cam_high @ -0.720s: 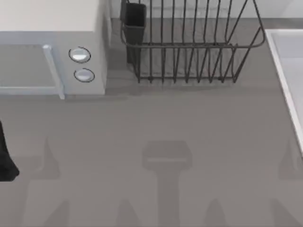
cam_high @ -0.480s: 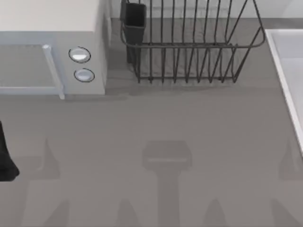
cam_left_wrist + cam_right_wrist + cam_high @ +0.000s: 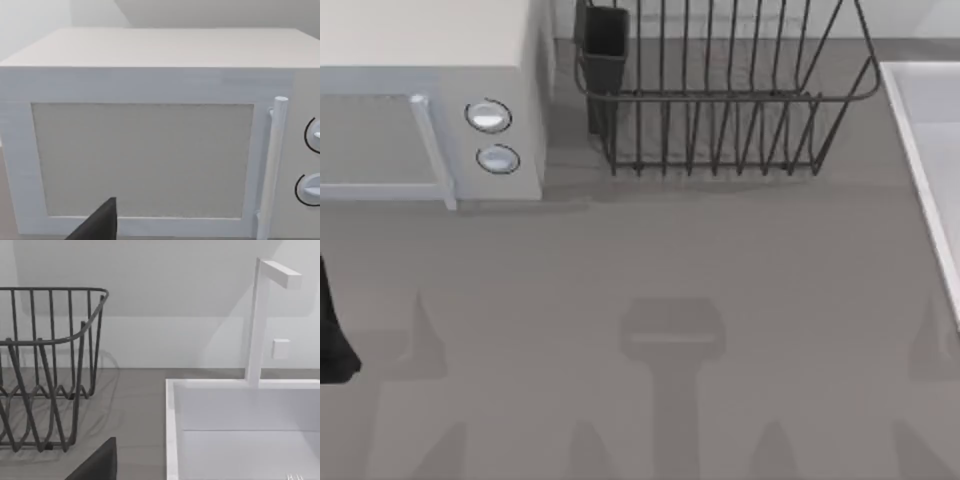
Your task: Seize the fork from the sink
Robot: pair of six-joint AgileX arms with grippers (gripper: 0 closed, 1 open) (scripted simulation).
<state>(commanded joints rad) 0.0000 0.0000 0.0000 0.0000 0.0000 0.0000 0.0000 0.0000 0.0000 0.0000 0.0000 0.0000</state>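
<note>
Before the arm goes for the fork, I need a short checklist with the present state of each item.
1. Sink located, beside the dish rack: ok.
2. Fork sighted: only tine tips at the picture's edge, ok but partial.
3. Fork handle direction: cannot tell.
4. Faucet stands at the sink's back rim, an obstacle to mind: ok.
5. Right gripper open: cannot tell.
6. Left arm parked near the microwave: ok.

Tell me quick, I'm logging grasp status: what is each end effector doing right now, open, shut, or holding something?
Left end effector: facing the microwave; state cannot be told.
Right end effector: near the sink, beside the dish rack; state cannot be told.
</note>
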